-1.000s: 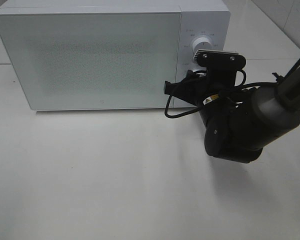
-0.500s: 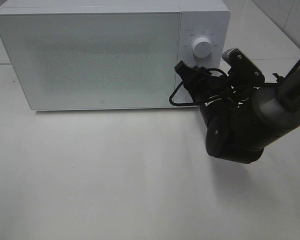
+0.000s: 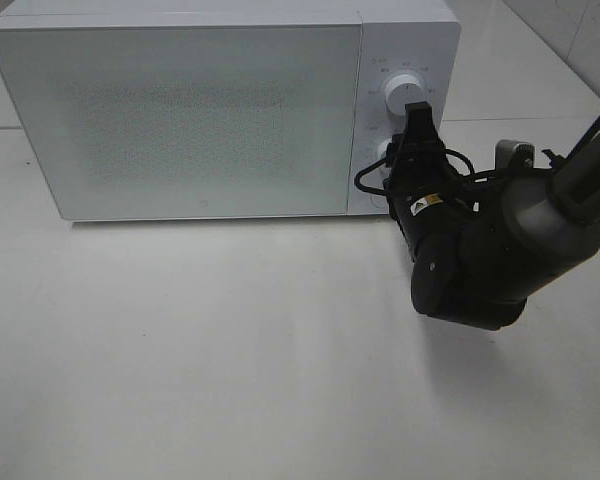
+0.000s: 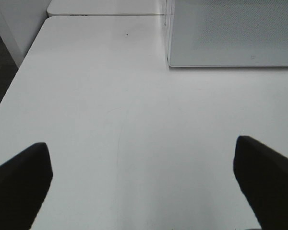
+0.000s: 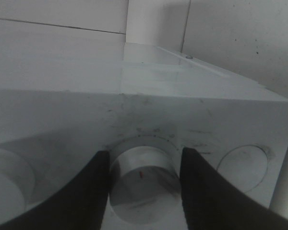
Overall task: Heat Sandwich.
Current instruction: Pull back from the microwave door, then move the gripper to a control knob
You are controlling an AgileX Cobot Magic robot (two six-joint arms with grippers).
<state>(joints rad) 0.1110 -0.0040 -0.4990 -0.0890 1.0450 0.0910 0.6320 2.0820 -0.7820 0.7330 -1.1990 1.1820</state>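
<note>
Hanging low over the bare desk (image 4: 110, 96), the left end effector (image 4: 141, 143) is holding its fingers wide apart with nothing between them, and it is facing the near corner of the microwave (image 3: 405, 30) from well apart. Farther in, the right end effector (image 3: 392, 158) is reaching up against the control panel, where its two fingers are pressing on opposite sides of the lower knob (image 5: 141, 184). One finger seems to be sitting above the knob and one below, so it looks clamped on it, just under the upper knob (image 3: 402, 90). The knob's axis is pointing straight out of the panel along the end effector's approach, so any turning is going to be a roll of the wrist about that line. The right arm is plainly the nearer one for this. Beyond the fingers, the frosted door (image 3: 180, 120) is sitting shut across the front. The sandwich is not showing in any view. Judging by the closed door and the grip on the knob, it is probably lying inside the cavity, behind the door and off to the robot's left of the right end effector, though the pictures are not confirming this.
</note>
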